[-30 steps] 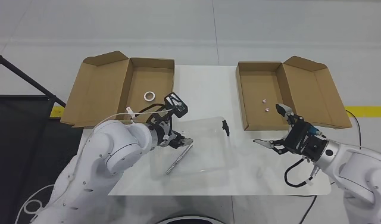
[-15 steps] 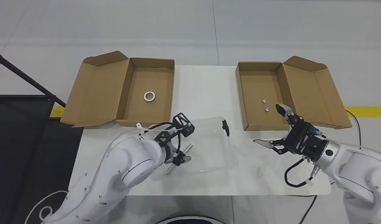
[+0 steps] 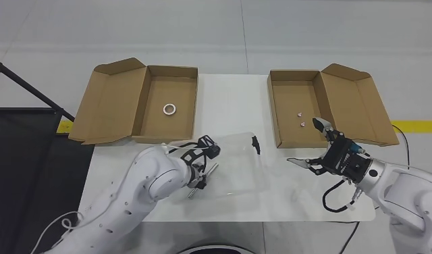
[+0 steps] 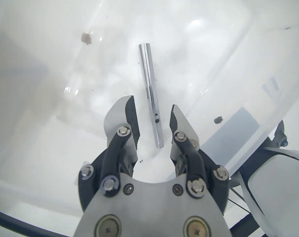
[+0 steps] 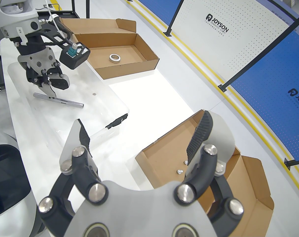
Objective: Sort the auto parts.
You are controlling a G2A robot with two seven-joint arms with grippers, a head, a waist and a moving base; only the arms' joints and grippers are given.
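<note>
Straddling the metal rod (image 4: 150,92), the left gripper (image 4: 152,104) has fingers apart, apparently not touching it; right gripper (image 5: 142,118) fingers likewise apart.

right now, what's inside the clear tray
A metal rod lies flat on the floor of the clear tray, between the open jaws of the left gripper, not gripped. A small dark bit sits farther along. The floor under the gripper itself is covered.

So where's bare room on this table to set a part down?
Bare table between the left box and right box, behind the clear tray; also the left box floor around the ring. Crowded: the tray's end with rod and left end effector.
</note>
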